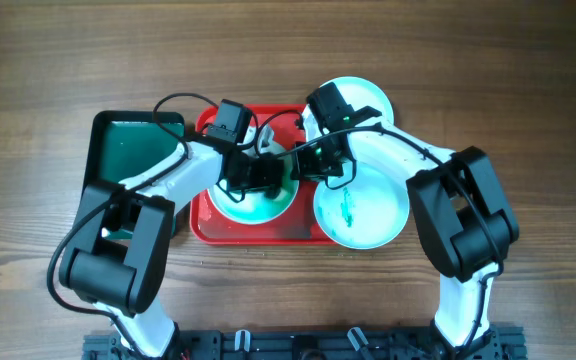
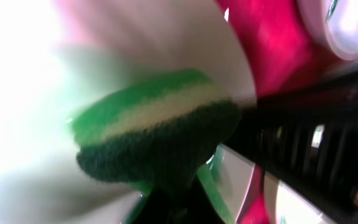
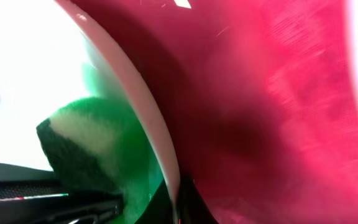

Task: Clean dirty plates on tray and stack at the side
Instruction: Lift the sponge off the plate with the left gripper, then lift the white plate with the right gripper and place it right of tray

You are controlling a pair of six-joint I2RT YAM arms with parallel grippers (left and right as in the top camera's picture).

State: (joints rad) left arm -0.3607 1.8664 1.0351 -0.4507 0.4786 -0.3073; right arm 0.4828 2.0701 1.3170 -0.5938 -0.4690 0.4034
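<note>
The red tray lies at the table's centre with a pale aqua plate on it. My left gripper is shut on a green sponge and presses it on that plate. My right gripper is shut on the plate's right rim, with the sponge to the rim's left and the tray to its right. A second aqua plate with a teal scribble overlaps the tray's right edge. A white plate lies behind it, to the right of the tray.
A smaller dark green tray sits left of the red tray. Both arms cross over the red tray's back half. Wooden table top surrounds everything.
</note>
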